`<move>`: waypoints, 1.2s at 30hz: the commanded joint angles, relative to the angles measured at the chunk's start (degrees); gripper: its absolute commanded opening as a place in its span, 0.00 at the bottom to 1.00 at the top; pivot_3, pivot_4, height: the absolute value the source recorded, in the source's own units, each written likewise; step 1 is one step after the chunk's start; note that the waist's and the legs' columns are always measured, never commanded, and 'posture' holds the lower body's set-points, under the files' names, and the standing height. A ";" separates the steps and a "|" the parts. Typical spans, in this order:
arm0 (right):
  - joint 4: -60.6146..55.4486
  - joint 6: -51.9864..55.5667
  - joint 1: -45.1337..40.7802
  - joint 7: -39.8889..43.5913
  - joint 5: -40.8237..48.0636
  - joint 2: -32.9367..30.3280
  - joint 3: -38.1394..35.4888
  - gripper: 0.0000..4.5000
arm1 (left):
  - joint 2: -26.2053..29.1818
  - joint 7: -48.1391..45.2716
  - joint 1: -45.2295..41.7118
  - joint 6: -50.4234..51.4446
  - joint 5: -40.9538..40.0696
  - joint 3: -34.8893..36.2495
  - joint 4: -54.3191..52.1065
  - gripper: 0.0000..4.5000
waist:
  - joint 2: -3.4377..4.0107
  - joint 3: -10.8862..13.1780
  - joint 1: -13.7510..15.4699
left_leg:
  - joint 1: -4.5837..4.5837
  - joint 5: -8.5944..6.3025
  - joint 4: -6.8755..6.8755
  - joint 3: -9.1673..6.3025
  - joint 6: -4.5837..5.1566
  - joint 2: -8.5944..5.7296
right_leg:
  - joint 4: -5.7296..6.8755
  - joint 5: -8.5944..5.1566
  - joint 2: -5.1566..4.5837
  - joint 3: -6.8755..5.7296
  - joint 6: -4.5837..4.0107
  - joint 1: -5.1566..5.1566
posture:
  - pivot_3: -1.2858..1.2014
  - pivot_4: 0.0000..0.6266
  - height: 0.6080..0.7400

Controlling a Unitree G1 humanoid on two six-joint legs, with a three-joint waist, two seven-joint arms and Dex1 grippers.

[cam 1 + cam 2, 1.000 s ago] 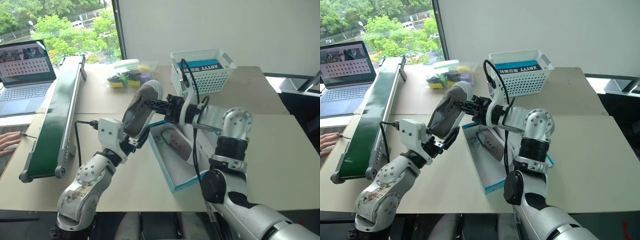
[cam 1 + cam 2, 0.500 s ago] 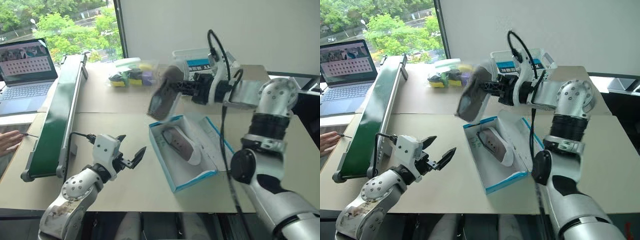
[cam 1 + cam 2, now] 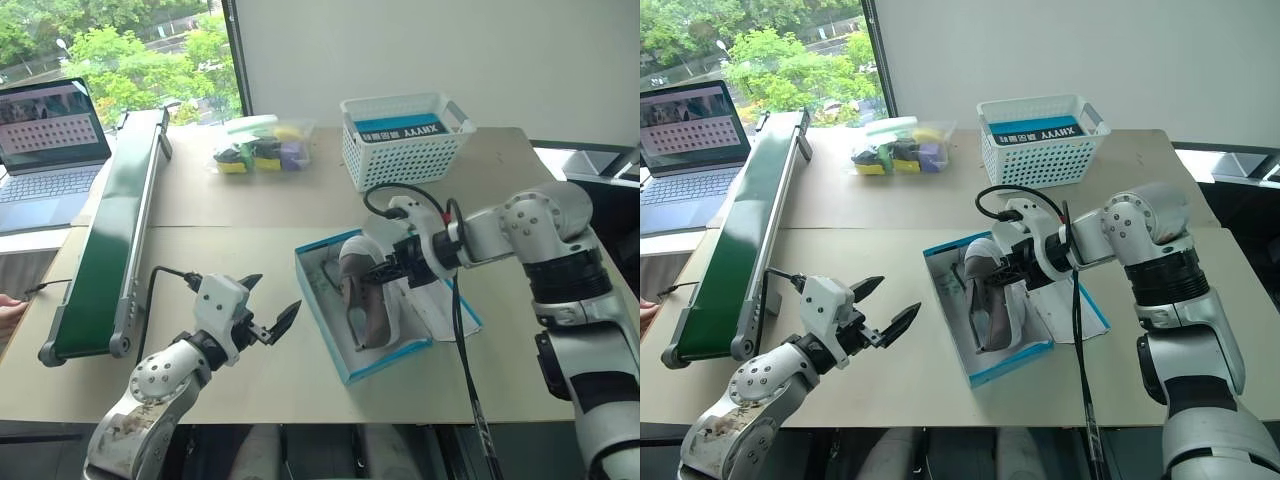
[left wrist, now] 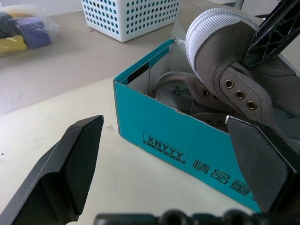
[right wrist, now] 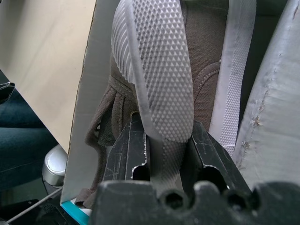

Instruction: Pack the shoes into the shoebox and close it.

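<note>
the shoebox (image 3: 340, 340) on the tabletop (image 3: 250, 215) holds one shoe (image 4: 187, 91); right fingers (image 5: 129, 154) pinch the second shoe (image 3: 362, 295) inside it. left fingers (image 3: 283, 321) spread.

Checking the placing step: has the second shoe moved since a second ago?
Yes. The second shoe, pinched in the right end effector, came down from in front of the white basket into the shoebox, beside the first shoe.
</note>
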 commanded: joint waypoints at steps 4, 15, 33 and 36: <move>-8.05 0.41 2.18 2.13 0.79 0.28 5.27 0.18 | -0.15 -0.34 -0.24 -1.13 0.42 -0.13 -1.08 1.00 | 0.00 0.00 0.20 | -0.02 0.00 0.03 0.00 0.00 0.00 | 0.01 0.00 -0.01 0.00 0.00 0.00 | 0.52 0.24 0.91; -4.98 -2.33 2.30 3.99 -9.54 3.38 9.53 0.18 | -0.09 0.07 -0.46 -0.50 0.39 0.33 -1.45 1.00 | 0.00 0.00 0.45 | -0.02 0.00 0.07 0.00 0.00 -0.01 | 0.03 0.00 -0.01 -0.01 0.00 0.00 | 0.52 0.24 0.91; -4.11 0.40 -1.96 4.89 -12.22 7.55 -2.68 0.89 | -0.17 -0.67 -1.53 -1.09 0.96 -0.06 0.00 1.00 | 0.00 0.00 1.00 | 0.00 0.00 0.14 0.00 0.00 -0.01 | 0.11 0.01 0.00 -0.01 -0.01 0.00 | 0.52 0.24 0.91; -4.65 0.40 -1.99 4.50 -12.80 7.64 -4.38 0.89 | -0.11 -1.28 -2.75 -1.23 1.12 -0.41 0.98 1.00 | 0.00 0.00 1.11 | 0.00 0.00 0.13 0.00 0.00 -0.01 | 0.10 0.01 0.00 -0.01 -0.01 0.00 | 0.52 0.24 0.91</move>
